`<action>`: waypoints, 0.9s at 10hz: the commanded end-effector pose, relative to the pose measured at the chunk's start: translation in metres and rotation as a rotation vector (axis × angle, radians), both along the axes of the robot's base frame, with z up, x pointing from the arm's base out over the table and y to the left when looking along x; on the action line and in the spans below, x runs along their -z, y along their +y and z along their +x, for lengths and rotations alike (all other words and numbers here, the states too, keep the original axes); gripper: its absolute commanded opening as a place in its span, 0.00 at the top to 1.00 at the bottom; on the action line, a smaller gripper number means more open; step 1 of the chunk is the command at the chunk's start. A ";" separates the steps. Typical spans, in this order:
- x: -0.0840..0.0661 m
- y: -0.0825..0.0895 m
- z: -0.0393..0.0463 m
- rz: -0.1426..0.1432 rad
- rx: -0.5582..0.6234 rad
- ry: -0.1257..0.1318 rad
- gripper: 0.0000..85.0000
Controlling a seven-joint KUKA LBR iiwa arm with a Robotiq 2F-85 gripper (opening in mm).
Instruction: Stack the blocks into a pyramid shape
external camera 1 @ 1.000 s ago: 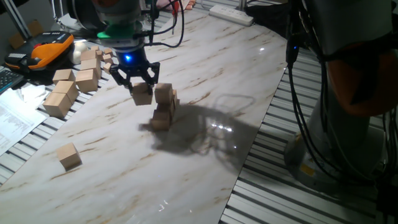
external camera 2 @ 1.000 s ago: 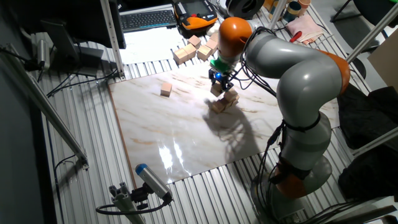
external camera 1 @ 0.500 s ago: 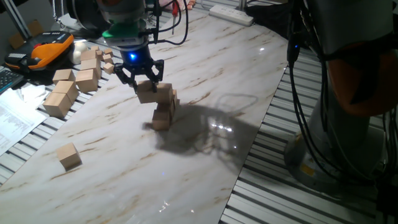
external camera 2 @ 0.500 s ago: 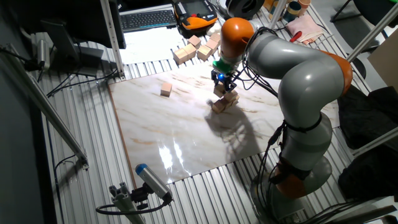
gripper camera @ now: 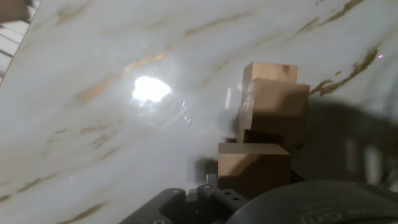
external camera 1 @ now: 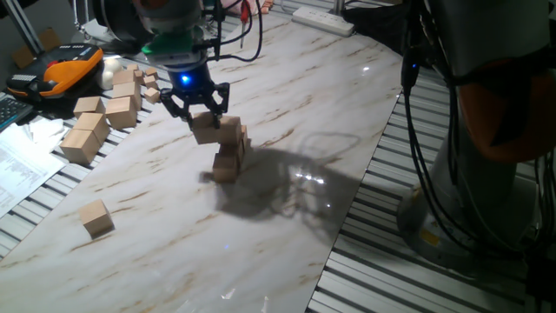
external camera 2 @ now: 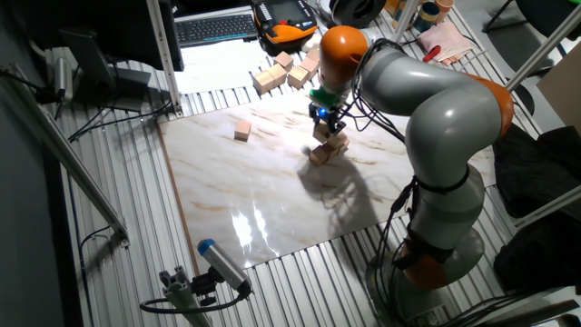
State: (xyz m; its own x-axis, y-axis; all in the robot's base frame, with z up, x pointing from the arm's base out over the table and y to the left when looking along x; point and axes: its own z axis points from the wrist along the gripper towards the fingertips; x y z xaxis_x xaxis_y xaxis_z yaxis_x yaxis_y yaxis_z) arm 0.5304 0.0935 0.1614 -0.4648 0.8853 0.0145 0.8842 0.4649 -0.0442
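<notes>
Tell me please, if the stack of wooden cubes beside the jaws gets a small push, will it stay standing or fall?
The stack would probably topple: its cubes look staggered and twisted, not flush. The marble-patterned tabletop looks glossy, so the bottom cubes may slide. The cube held in the gripper hangs close beside the stack's top, so a light brush might already shift it.

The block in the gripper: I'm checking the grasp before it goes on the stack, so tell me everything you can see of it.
The held block is a small plain light-tan wooden cube, clamped between the black fingers of the gripper. It hangs slightly tilted, above the marble table, level with the top of the partial stack and right beside it. Whether it touches the stack cannot be told.
</notes>
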 end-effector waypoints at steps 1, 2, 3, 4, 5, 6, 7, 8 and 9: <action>0.000 0.001 0.0002 0.011 0.013 0.000 1.00; 0.000 0.001 0.0002 0.028 0.049 -0.003 1.00; 0.000 0.001 0.0002 0.037 0.082 -0.008 1.00; 0.000 0.001 0.0002 0.044 0.114 -0.017 1.00; 0.000 0.001 0.0002 0.025 0.127 -0.011 1.00; 0.000 0.001 0.0002 0.044 0.113 -0.015 1.00; 0.000 0.001 0.0002 0.047 0.071 -0.010 1.00; 0.000 0.001 0.0002 0.049 0.051 -0.006 1.00; 0.000 -0.002 -0.0030 0.054 0.047 -0.006 1.00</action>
State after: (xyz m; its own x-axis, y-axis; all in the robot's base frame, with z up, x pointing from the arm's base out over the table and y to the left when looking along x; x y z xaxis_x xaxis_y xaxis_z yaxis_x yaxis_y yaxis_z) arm 0.5261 0.0899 0.1617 -0.4258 0.9029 0.0583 0.9039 0.4274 -0.0170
